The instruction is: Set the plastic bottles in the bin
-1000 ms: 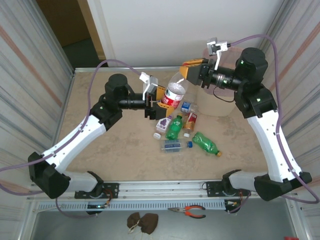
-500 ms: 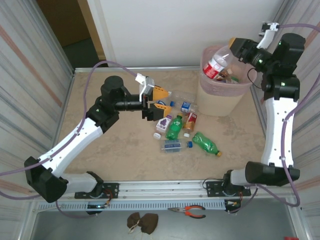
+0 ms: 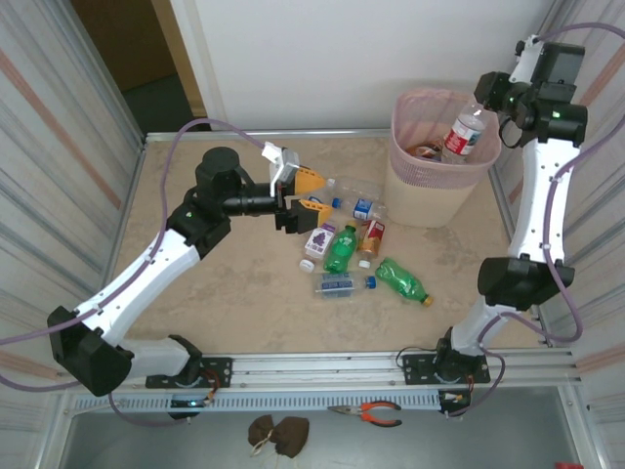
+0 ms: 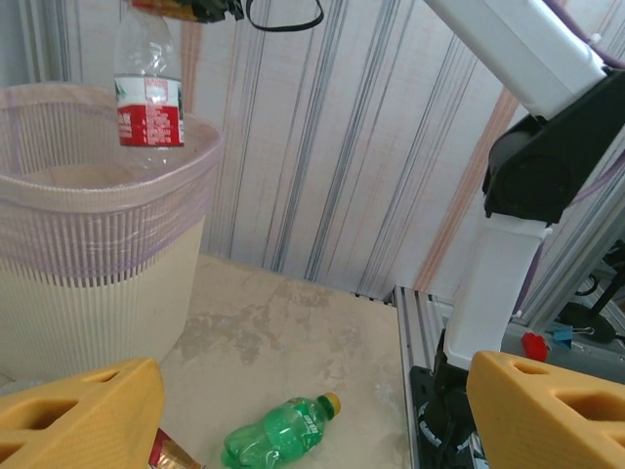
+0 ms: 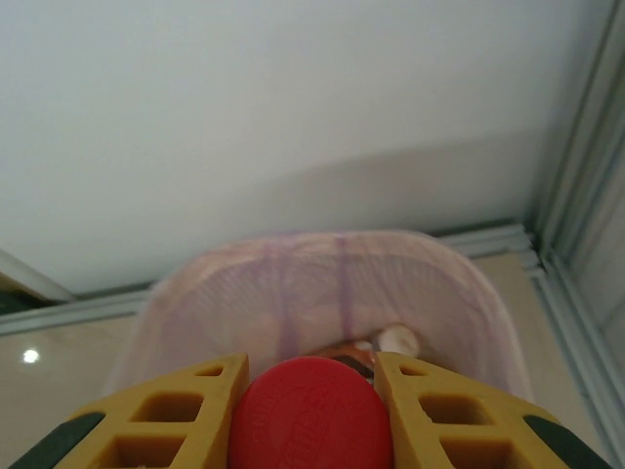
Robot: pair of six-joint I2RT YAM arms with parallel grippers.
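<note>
1. The right gripper (image 3: pixel 490 96) was raised at the far right, above the bin (image 3: pixel 420 203). It was clamped on the neck of a clear red-labelled bottle (image 3: pixel 463 132).
2. In the right wrist view its yellow fingers (image 5: pixel 176 415) sat on either side of the red cap (image 5: pixel 311 418), touching it.
3. The red-labelled bottle (image 4: pixel 148 98) hung cap-up directly below that gripper, over the right part of the bin's mouth. From the left wrist view its lower end was about level with the rim.
4. The bin stood at the far right of the table (image 3: pixel 234 303), with a pink liner (image 5: pixel 332 249) folded over its rim. A few things lay inside, a white cap (image 5: pixel 395 339) among them; the rest were too small to name.
5. The left gripper (image 3: pixel 314 193) was over the middle of the table, pointing right towards the bin. Its fingers were spread wide, with nothing between them.
6. The loose bottles lay in a cluster just near and right of the left gripper, between it and the bin.
7. In that cluster were a green bottle (image 3: pixel 341 250), a brown bottle (image 3: pixel 371 237), a purple-labelled bottle (image 3: pixel 317 242) and a clear blue-labelled bottle (image 3: pixel 338 284) lying on its side.
8. An orange-capped green bottle (image 3: pixel 402 279) lay on its side at the near right edge of the cluster, well apart from both grippers.
</note>
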